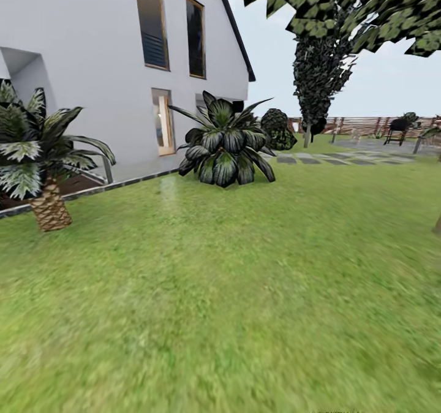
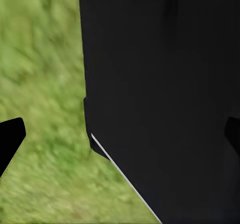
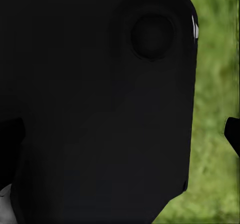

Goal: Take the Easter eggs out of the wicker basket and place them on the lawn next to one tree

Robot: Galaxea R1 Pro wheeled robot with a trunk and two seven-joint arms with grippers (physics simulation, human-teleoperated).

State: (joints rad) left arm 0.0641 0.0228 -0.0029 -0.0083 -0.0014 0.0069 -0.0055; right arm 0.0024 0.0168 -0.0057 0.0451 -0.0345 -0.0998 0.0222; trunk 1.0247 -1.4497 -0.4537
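The lawn point(image 1: 233, 290) spreads out in front of me in the head view, blurred by motion. The Easter eggs and the wicker basket are out of view. A tree canopy point(image 1: 367, 2) of blocky light-green leaves hangs over the upper right, and a sliver of trunk point(image 1: 437, 224) stands at the right edge. In the left wrist view my left gripper point(image 2: 120, 136) is open, its fingertips point(image 2: 10, 141) wide apart over grass and a black part of the robot. My right gripper point(image 3: 120, 131) is open too, in front of the robot's black body.
A white house point(image 1: 92, 64) stands at the left with a small palm point(image 1: 43, 168) beside it. A broad-leaved dark plant point(image 1: 225, 143) grows mid-lawn. Behind it are a thin black-leaved tree point(image 1: 318, 64), a round bush point(image 1: 277, 128), stepping stones point(image 1: 343, 159) and a slatted fence point(image 1: 367, 125).
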